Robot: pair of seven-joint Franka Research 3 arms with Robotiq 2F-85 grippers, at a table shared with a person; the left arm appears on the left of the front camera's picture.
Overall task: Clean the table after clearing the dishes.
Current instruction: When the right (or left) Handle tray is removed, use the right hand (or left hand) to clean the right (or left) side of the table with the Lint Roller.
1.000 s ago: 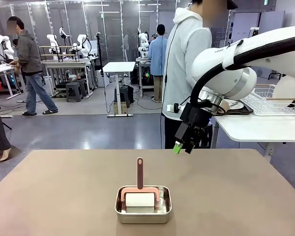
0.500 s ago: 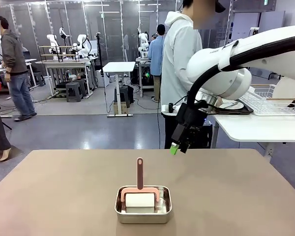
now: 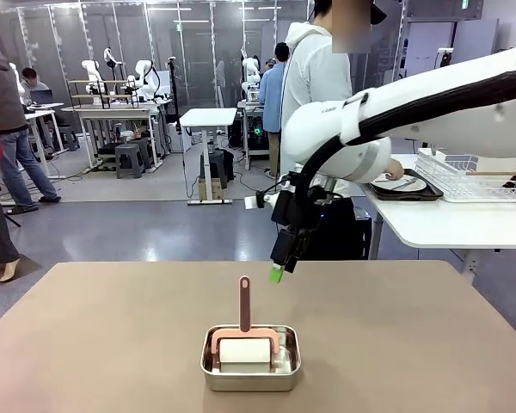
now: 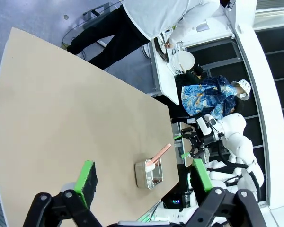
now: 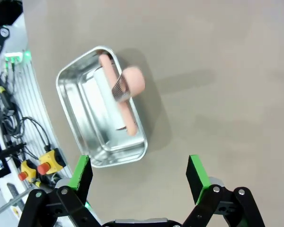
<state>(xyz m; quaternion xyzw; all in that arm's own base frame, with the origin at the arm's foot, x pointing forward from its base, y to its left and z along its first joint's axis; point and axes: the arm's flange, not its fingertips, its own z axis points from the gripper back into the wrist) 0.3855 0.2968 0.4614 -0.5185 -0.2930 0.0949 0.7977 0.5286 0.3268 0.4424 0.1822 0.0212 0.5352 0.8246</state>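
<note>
The taupe table (image 3: pixel 112 327) carries a small steel pan (image 3: pixel 250 359) holding a pink-handled cleaning tool (image 3: pixel 244 303) with a white pad. My right gripper (image 3: pixel 277 273) hangs open just above and to the right of the tool's upright handle, not touching it. From the right wrist, the open gripper (image 5: pixel 138 166) looks down on the pan (image 5: pixel 87 120) and the handle (image 5: pixel 131 81). My left gripper (image 4: pixel 143 176) is open, high above the table (image 4: pixel 61 109). A white plate on a dark tray (image 3: pixel 402 184), one of the dishes, lies on the white side table, a person's hand at it.
A person in a light hoodie (image 3: pixel 318 86) stands at the far edge, turned toward the white side table (image 3: pixel 451 224) with a wire rack (image 3: pixel 464 175). The brown top around the pan is bare. Other people and tables stand far behind.
My right arm has swung left and slightly down, from a little farther right to just beside the tool's handle. The person has shifted slightly to the left.
</note>
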